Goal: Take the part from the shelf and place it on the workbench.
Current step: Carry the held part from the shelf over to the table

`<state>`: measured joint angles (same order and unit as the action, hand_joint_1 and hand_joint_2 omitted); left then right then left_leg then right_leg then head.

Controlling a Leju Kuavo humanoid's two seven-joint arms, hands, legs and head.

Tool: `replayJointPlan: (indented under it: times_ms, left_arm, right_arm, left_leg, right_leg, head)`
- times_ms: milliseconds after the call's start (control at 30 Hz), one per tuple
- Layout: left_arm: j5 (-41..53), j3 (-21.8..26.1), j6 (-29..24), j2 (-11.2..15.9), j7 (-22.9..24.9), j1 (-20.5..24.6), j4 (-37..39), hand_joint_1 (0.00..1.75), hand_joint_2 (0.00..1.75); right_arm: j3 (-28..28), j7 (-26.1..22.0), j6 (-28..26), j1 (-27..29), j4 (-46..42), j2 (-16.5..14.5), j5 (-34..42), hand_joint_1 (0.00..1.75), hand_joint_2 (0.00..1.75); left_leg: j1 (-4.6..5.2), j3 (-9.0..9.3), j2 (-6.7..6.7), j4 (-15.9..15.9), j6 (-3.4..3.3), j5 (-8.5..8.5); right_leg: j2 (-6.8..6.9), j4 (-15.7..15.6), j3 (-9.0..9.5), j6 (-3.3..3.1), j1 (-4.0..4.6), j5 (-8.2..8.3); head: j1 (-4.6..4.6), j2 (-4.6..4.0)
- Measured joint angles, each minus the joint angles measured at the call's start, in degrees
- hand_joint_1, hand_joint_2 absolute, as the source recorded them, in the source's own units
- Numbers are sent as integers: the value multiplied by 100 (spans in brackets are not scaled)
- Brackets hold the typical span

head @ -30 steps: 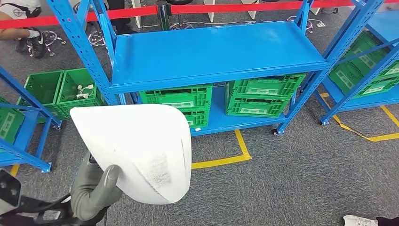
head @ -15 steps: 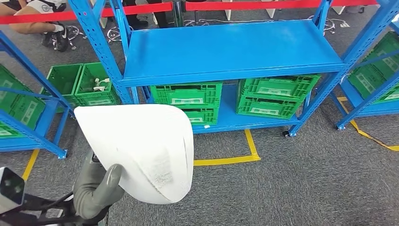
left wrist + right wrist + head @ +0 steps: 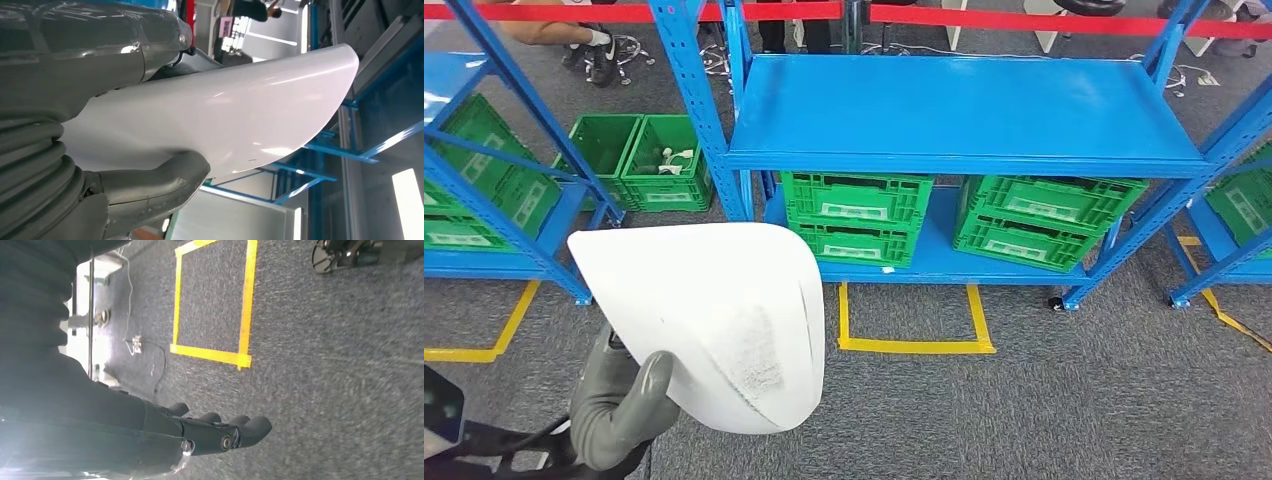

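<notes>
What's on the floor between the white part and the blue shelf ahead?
Head view: bare grey carpet with a yellow tape outline lies between the white part and the blue shelf.

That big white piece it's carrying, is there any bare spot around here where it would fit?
The upper blue shelf board, between the uprights, lies wholly bare. The grey carpet in front is open too, including inside the yellow tape square. The lower shelf is crowded with green crates. The left hand holds the white part.
</notes>
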<state>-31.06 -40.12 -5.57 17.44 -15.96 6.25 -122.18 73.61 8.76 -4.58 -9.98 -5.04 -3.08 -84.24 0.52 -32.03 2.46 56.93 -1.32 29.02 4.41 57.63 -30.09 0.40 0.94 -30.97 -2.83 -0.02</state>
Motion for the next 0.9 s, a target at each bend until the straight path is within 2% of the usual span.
replayJointPlan:
  times_ms: [33, 67, 100, 133, 167, 200, 233, 267, 300, 333, 367, 400, 433, 467, 500, 533, 567, 600, 633, 667, 700, 733, 767, 800, 833, 867, 900]
  left_arm:
    - [-1, -1, 1, -1, 0, 3, 0, 175, 175]
    - [-1, -2, 1, -3, 1, 5, 1, 175, 175]
    - [-2, -3, 1, -3, 1, 5, 2, 175, 175]
    - [-2, -3, 1, -4, 1, -1, 3, 175, 175]
    - [-2, -3, 0, -4, -1, -7, 4, 175, 175]
    - [-2, -3, -1, -4, -5, -14, 4, 175, 175]
    - [-1, -3, -3, -4, -10, -20, 3, 175, 175]
    - [2, -3, -5, -4, -16, -24, 0, 175, 175]
    - [8, -3, -12, -4, -20, -26, -3, 175, 175]
    - [17, -2, -20, -4, -22, -30, -8, 175, 175]
    - [27, 1, -28, -3, -23, -36, -16, 175, 175]
    - [35, 7, -37, -3, -23, -46, -24, 175, 175]
    - [41, 14, -42, -2, -23, -58, -33, 175, 175]
    - [45, 24, -45, 1, -24, -72, -43, 175, 175]
    - [46, 33, -46, 2, -26, -78, -51, 175, 175]
    - [48, 39, -47, 4, -27, -79, -57, 175, 175]
    - [49, 43, -48, 4, -28, -79, -61, 175, 175]
    - [49, 44, -48, 4, -28, -79, -62, 175, 175]
    - [49, 45, -50, 4, -28, -83, -62, 175, 175]
    - [49, 45, -51, 5, -27, -90, -61, 175, 175]
    - [48, 45, -52, 8, -27, -94, -61, 175, 175]
    - [49, 45, -54, 9, -26, -97, -62, 175, 175]
    - [49, 45, -55, 10, -26, -98, -62, 175, 175]
    - [49, 46, -55, 10, -26, -95, -63, 175, 175]
    - [50, 46, -55, 9, -27, -93, -64, 175, 175]
    - [50, 47, -54, 9, -29, -92, -64, 175, 175]
    - [50, 48, -52, 10, -31, -92, -64, 175, 175]
  right_arm:
    - [0, 0, 2, 1, 1, -1, -10, 0, 175]
    - [0, 0, 4, 7, 2, 1, -20, 0, 175]
    - [0, 3, 7, 18, 3, 3, -32, 0, 175]
    - [0, 17, 8, 29, 3, 9, -50, 0, 175]
    - [0, 36, 10, 37, 3, 15, -71, 0, 175]
    - [0, 62, 11, 39, 3, 20, -92, 0, 175]
    - [0, 87, 13, 34, 3, 26, -116, 0, 175]
    - [0, 104, 13, 26, 3, 32, -134, 0, 175]
    - [-1, 115, 13, 18, 3, 39, -149, 0, 175]
    - [-1, 119, 11, 9, 3, 46, -165, 0, 175]
    - [-2, 114, 9, 2, 3, 54, -174, 0, 175]
    - [-2, 100, 7, -1, 3, 59, -184, 0, 175]
    - [-1, 79, 4, -5, 3, 63, -192, 0, 175]
    - [-1, 53, 2, -9, 3, 64, -198, 0, 175]
    - [0, 29, 1, -12, 3, 63, -204, 0, 175]
    - [0, 10, -1, -14, 3, 62, -208, 0, 175]
    - [0, -2, -3, -12, 3, 62, -211, 0, 175]
    - [0, -8, -5, -2, 3, 64, -213, 0, 175]
    - [0, -9, -7, 11, 3, 68, -214, 0, 175]
    - [0, -9, -7, 19, 3, 73, -214, 0, 175]
    - [0, -9, -7, 21, 3, 77, -214, 0, 175]
    - [0, -9, -7, 16, 3, 80, -214, 0, 175]
    - [0, -9, -6, 7, 3, 80, -214, 0, 175]
    - [0, -11, -6, -1, 3, 80, -214, 0, 175]
    - [0, -17, -8, -6, 3, 80, -215, 0, 175]
    - [0, -32, -12, -8, 3, 81, -216, 0, 175]
    - [0, -49, -17, -6, 3, 82, -217, 0, 175]
  left_leg:
    - [-22, -1, -70, -18, -23, -24]
    - [-34, -6, -143, -20, -40, -40]
    - [-39, -18, -223, -19, -52, -52]
    - [-42, -26, -307, -16, -56, -61]
    - [-45, -30, -389, -13, -54, -69]
    - [-48, -31, -471, -7, -47, -75]
    - [-53, -28, -548, 1, -38, -79]
    - [-56, -26, -615, 10, -27, -80]
    - [-51, -35, -679, 25, -6, -82]
    - [-49, -60, -734, 42, 22, -89]
    - [-51, -96, -784, 52, 59, -104]
    - [-58, -133, -830, 59, 100, -125]
    - [-70, -164, -873, 57, 140, -148]
    - [-78, -185, -837, 67, 174, -142]
    - [-75, -222, -696, 133, 204, -83]
    - [-71, -304, -525, 303, 233, 45]
    - [-75, -439, -338, 595, 257, 234]
    - [-83, -615, -222, 977, 282, 441]
    - [-99, -786, -203, 1352, 301, 607]
    - [-111, -892, -207, 1605, 314, 682]
    - [-117, -897, -210, 1655, 318, 647]
    - [-118, -774, -194, 1463, 312, 505]
    - [-112, -557, -135, 1103, 295, 311]
    - [-89, -321, -10, 697, 276, 162]
    - [-66, -131, 97, 355, 248, 65]
    - [-44, -26, 175, 152, 220, 33]
    - [-23, 2, 194, 73, 193, 49]
  right_leg:
    - [-124, 214, -75, 42, -22, -151]
    - [-272, 549, -205, 83, -51, -351]
    - [-365, 947, -368, 113, -75, -548]
    - [-399, 1303, -517, 134, -93, -685]
    - [-410, 1506, -602, 149, -104, -720]
    - [-418, 1484, -592, 156, -114, -628]
    - [-436, 1247, -487, 158, -127, -436]
    - [-490, 862, -322, 158, -145, -197]
    - [-602, 479, -160, 153, -165, -16]
    - [-704, 169, -34, 135, -181, 81]
    - [-786, -6, 30, 112, -188, 108]
    - [-822, -59, 43, 81, -186, 83]
    - [-787, -85, 45, 44, -178, 82]
    - [-740, -96, 39, 5, -177, 103]
    - [-691, -117, 41, -36, -176, 124]
    - [-633, -140, 41, -74, -178, 145]
    - [-572, -156, 39, -102, -177, 159]
    - [-508, -157, 31, -114, -170, 162]
    - [-436, -155, 21, -119, -163, 164]
    - [-366, -153, 15, -119, -157, 164]
    - [-297, -150, 12, -118, -152, 163]
    - [-236, -147, 14, -114, -148, 160]
    - [-182, -142, 22, -105, -144, 155]
    - [-135, -134, 30, -88, -134, 144]
    - [-93, -121, 33, -64, -120, 131]
    - [-51, -112, 36, -37, -106, 120]
    - [0, -111, 41, -8, -95, 113]
  head:
    - [14, 0]
    - [33, 0]
    - [52, 0]
    - [70, 0]
    - [84, 0]
    - [97, 0]
    - [110, 0]
    - [122, 0]
    - [131, 0]
    - [138, 0]
    - [142, 0]
    - [144, 0]
    - [145, 0]
    - [144, 0]
    - [137, 0]
    - [120, 0]
    - [99, 0]
    - [74, 0]
    - [56, 0]
    - [46, 0]
    - [39, 0]
    - [34, 0]
    - [28, 0]
    - [24, 0]
    - [18, 0]
    - [19, 0]
    - [23, 0]
